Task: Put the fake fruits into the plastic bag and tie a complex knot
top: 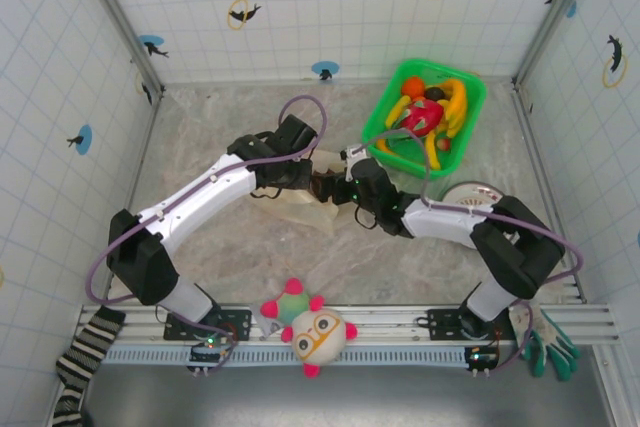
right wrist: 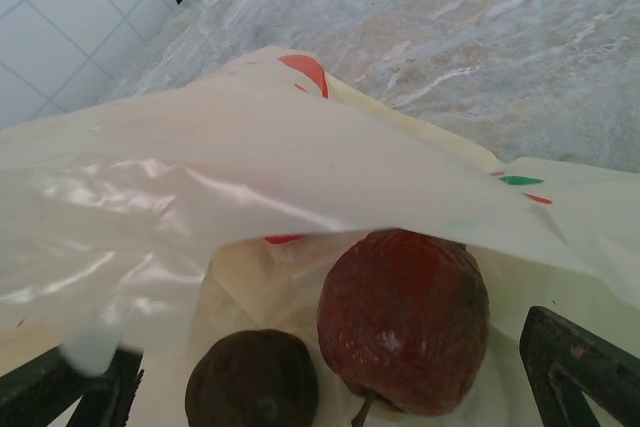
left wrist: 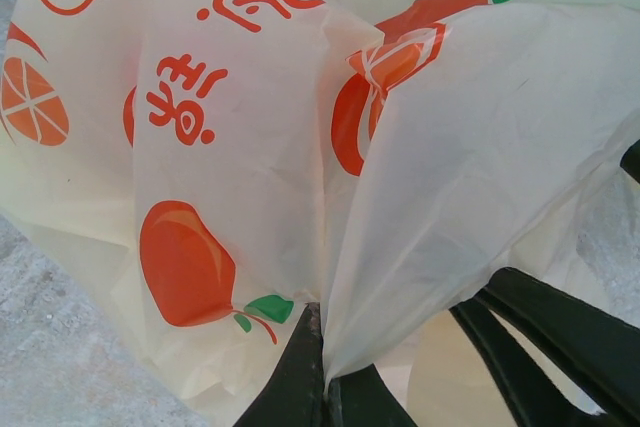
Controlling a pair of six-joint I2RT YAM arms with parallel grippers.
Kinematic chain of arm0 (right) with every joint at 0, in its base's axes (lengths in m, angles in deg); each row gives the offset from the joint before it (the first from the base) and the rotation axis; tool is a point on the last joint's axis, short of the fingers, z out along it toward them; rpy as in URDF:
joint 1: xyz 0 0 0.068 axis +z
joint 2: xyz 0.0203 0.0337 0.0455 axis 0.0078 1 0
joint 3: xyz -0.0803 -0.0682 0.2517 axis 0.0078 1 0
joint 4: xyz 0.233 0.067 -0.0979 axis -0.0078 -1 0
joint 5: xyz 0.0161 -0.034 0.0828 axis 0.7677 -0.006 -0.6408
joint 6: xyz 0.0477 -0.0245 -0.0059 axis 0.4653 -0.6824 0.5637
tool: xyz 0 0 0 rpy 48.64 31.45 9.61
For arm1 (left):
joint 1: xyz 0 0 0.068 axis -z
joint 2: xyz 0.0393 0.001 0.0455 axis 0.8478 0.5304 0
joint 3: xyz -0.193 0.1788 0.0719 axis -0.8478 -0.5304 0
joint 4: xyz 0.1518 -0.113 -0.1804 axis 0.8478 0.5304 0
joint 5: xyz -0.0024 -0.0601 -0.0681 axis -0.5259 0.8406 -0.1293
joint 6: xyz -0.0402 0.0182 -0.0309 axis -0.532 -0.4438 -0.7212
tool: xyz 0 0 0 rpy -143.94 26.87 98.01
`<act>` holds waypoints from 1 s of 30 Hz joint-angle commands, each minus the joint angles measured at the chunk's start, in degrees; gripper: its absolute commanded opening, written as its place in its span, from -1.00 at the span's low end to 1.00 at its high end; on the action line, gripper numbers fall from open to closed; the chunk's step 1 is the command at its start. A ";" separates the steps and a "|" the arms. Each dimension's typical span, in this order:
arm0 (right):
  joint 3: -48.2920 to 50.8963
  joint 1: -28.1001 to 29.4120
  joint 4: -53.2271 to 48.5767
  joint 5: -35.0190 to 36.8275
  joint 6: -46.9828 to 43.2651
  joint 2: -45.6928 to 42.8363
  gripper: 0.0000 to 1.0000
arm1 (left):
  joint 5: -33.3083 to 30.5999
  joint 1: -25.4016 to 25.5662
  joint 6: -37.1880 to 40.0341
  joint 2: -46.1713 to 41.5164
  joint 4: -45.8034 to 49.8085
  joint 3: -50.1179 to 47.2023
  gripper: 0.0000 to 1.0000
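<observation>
The left gripper (left wrist: 322, 372) pinches a fold of the plastic bag (left wrist: 250, 147) tight. The right gripper (right wrist: 320, 372) stands wide open at the bag's mouth, holding nothing. A red fruit (right wrist: 405, 322) and a dark fruit (right wrist: 252, 379) lie loose between its fingers under the drooping top edge, with bare table (right wrist: 480, 37) beyond.

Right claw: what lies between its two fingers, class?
In the right wrist view, a red fruit and a dark maroon fruit lie inside the plastic bag.

Mouth of the plastic bag (right wrist: 250, 167) gapes before the right claw (right wrist: 320, 377); 2 fake fruits (right wrist: 405, 317) crowd inside.
</observation>
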 commanded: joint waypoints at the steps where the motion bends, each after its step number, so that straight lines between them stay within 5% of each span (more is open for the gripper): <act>1: 2.33 0.02 -1.93 0.54 -0.62 -5.32 0.98 | -1.52 -0.14 -0.74 -1.28 0.82 -0.47 -1.00; 11: 6.55 -1.52 -15.96 4.95 -4.30 -23.66 1.00 | -0.92 -0.14 -0.57 -0.40 0.75 0.86 -1.00; 18: 5.34 -9.82 -22.47 4.13 -6.59 -33.50 1.00 | -0.52 -0.14 -0.45 -0.41 0.16 0.93 -1.00; 30: -8.93 -24.70 -38.49 5.19 -10.72 -24.88 1.00 | 0.28 -0.14 0.24 -1.02 -2.04 -0.26 -1.00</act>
